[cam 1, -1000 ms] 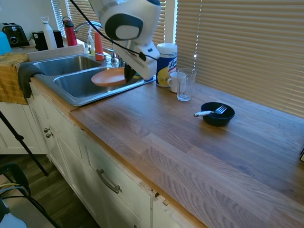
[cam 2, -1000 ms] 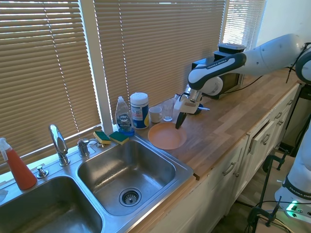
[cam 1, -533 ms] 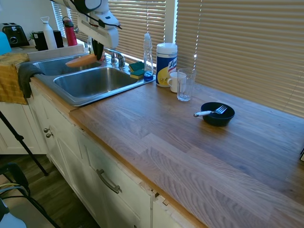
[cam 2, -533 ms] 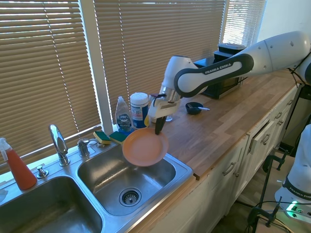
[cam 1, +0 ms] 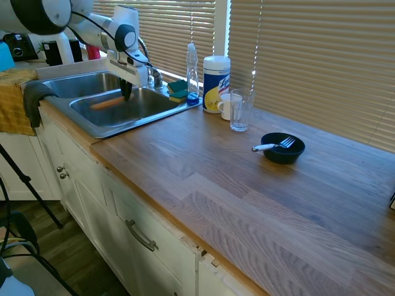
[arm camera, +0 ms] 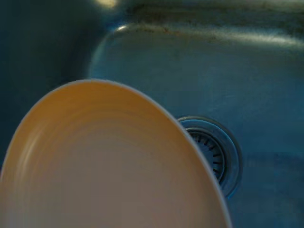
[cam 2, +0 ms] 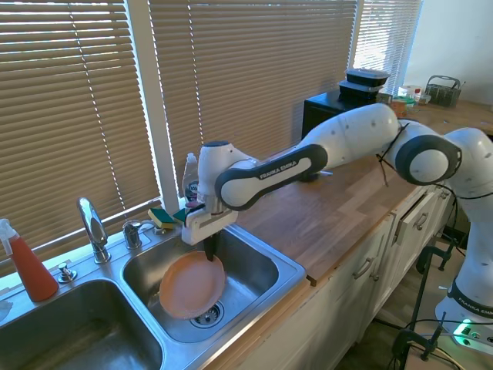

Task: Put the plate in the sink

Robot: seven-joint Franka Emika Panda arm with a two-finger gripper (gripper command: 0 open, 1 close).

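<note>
The salmon-pink plate [cam 2: 191, 284] hangs low inside the nearer basin of the steel sink [cam 2: 289, 270], just above the drain, and my gripper [cam 2: 212, 250] is shut on its rim. In the first exterior view the plate [cam 1: 106, 103] shows as an orange sliver down in the basin of the sink [cam 1: 99, 131], with the gripper [cam 1: 126, 94] reaching in from above. The lower left of the wrist view is filled by the plate [arm camera: 104, 171], with the drain strainer [arm camera: 213, 152] just past its edge.
A chrome faucet [cam 2: 92, 227] stands behind the basins, with sponges [cam 2: 176, 218], a dish soap bottle [cam 2: 194, 183] and a wipes canister [cam 2: 222, 174] at the back rim. A glass [cam 1: 241, 110], a mug and a black bowl with a fork [cam 1: 282, 147] sit further along the counter.
The arm carried the plate from the counter's edge over the sink and has lowered it into the nearer basin, still gripped at the rim.
</note>
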